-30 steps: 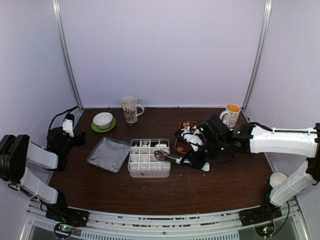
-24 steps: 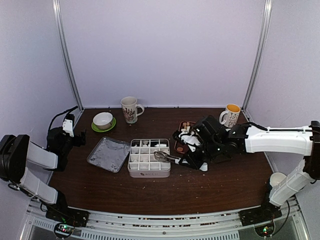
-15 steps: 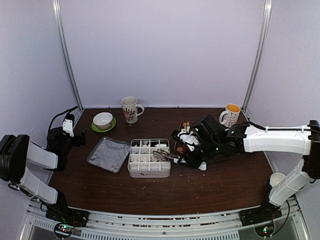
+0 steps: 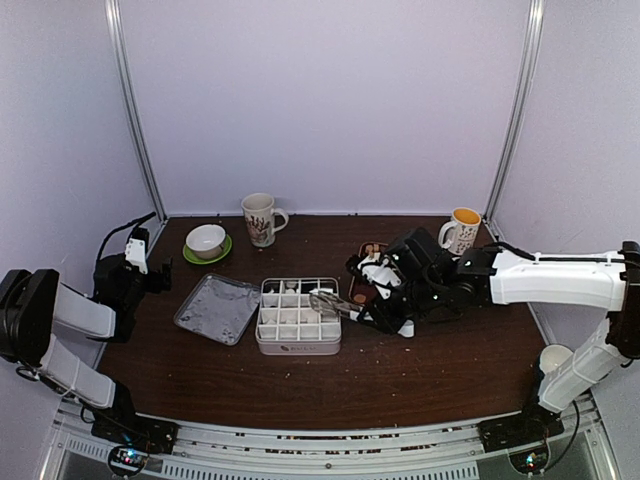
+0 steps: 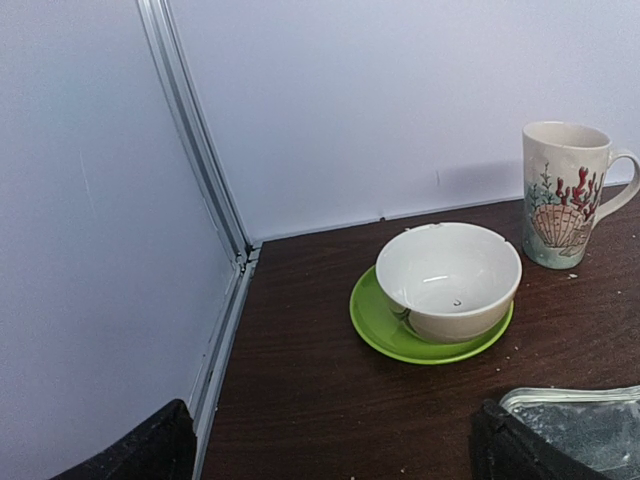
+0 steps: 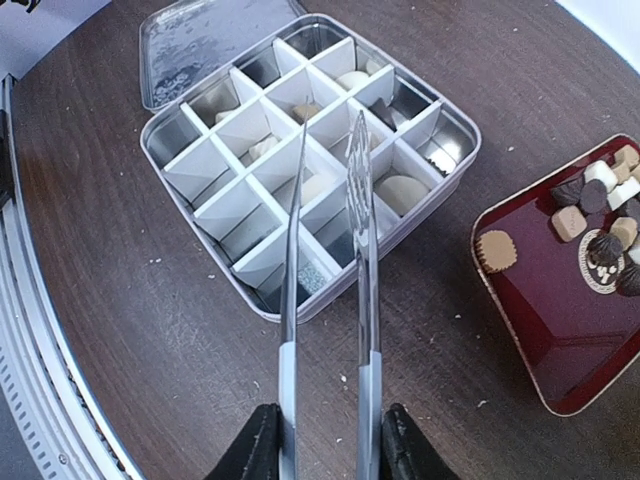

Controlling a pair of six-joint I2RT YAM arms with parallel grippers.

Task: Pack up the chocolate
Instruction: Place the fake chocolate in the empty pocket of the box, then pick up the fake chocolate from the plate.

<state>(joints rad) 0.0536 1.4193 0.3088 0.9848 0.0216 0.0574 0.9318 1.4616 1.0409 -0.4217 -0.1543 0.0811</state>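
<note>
My right gripper [image 6: 328,440] [image 4: 388,312] is shut on the white handles of metal tongs [image 6: 360,250] [image 4: 335,304]. The tong blades stand apart with nothing between them, their tips over the middle of a white divided box [image 6: 450,165] [image 4: 298,342]. Several cream and tan chocolate pieces [image 6: 400,190] lie in its cells. More chocolate [image 6: 600,215], dark, tan and white, lies on a red tray [image 6: 560,320] [image 4: 362,292] right of the box. My left gripper [image 5: 330,455] [image 4: 150,275] is open and empty at the table's far left.
The box's silver lid [image 4: 217,308] [image 6: 205,35] lies left of the box. A white bowl on a green saucer [image 5: 448,280] [image 4: 206,241] and a shell-patterned mug [image 5: 562,195] [image 4: 260,218] stand at the back left. Another mug [image 4: 462,230] stands at the back right.
My right gripper has shifted a little to the left and the tong tips have moved further back over the box. The left arm has not moved.
</note>
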